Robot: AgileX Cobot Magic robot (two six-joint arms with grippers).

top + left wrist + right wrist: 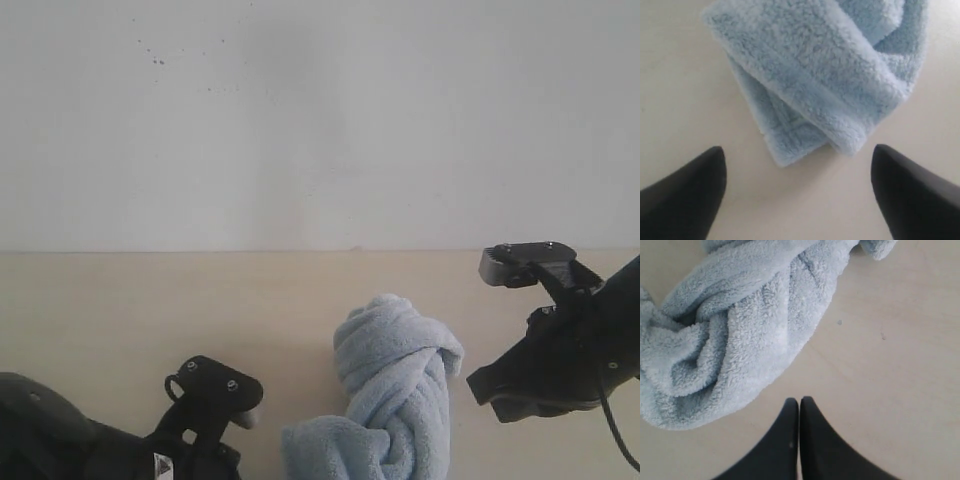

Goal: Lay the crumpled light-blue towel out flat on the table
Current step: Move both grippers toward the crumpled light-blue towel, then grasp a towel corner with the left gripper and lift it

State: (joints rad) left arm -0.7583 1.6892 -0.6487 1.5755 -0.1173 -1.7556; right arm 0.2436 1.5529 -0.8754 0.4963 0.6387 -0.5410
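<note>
Currently the towel (395, 400) is a crumpled, twisted bundle, not spread. It lies at the near middle of the table (120, 310), between the two arms in the exterior view, with its lower part cut off by the frame edge. Colour is pale grey-blue with a fluffy terry pile.

- Exterior view: the upper portion is a rounded knot-like lump, and a flatter lobe runs out low on the left-arm side.
- Left wrist view: a folded corner shows a flat stitched hem band, with one layer lapped over another.
- Right wrist view: deep rolled folds bunch together.

Left gripper (797, 165): fingers wide apart with nothing between them. The hemmed corner lies just ahead of the tips. I cannot tell whether the tips touch the table.

Right gripper (799, 402): fingers pressed together and gripping nothing. They sit just beside the bunched folds, apart from the cloth.

The table is light beige and smooth, with a couple of tiny dark specks in the right wrist view. Behind it is a plain white wall (320, 120) with a few small dark specks on its upper part, on the left-arm side.
</note>
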